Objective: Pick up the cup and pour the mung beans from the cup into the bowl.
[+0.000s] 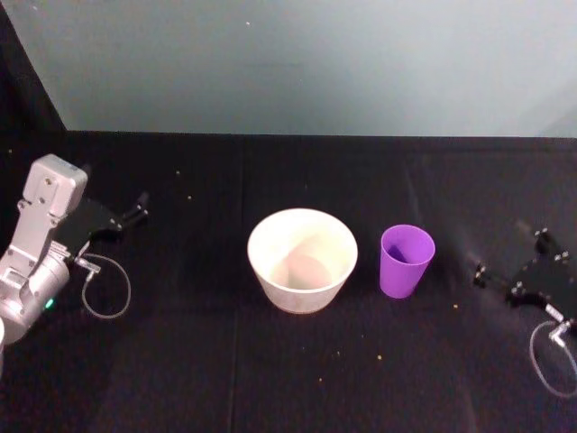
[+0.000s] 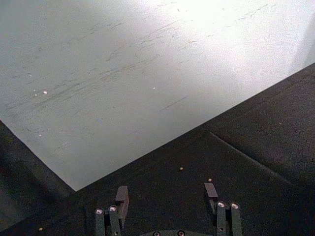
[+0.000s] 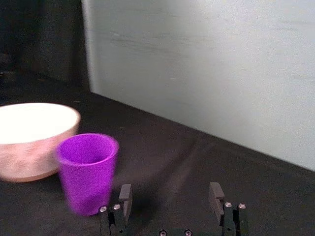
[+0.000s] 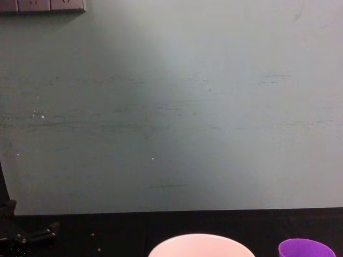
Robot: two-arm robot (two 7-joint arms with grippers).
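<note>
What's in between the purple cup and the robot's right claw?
Nothing but bare black cloth. The head view shows the cup standing apart from the open right gripper, with that empty stretch between them.

Count: 1 cup [image 1: 407, 260], right of centre; 1 bowl [image 1: 302, 260], centre. 2 grippers: left gripper [image 1: 135, 212] at left edge, right gripper [image 1: 511, 254] at right edge. Loose mung beans [image 1: 380, 358] on the table [image 1: 180, 361]: a handful of single grains, too small to tally exactly.
</note>
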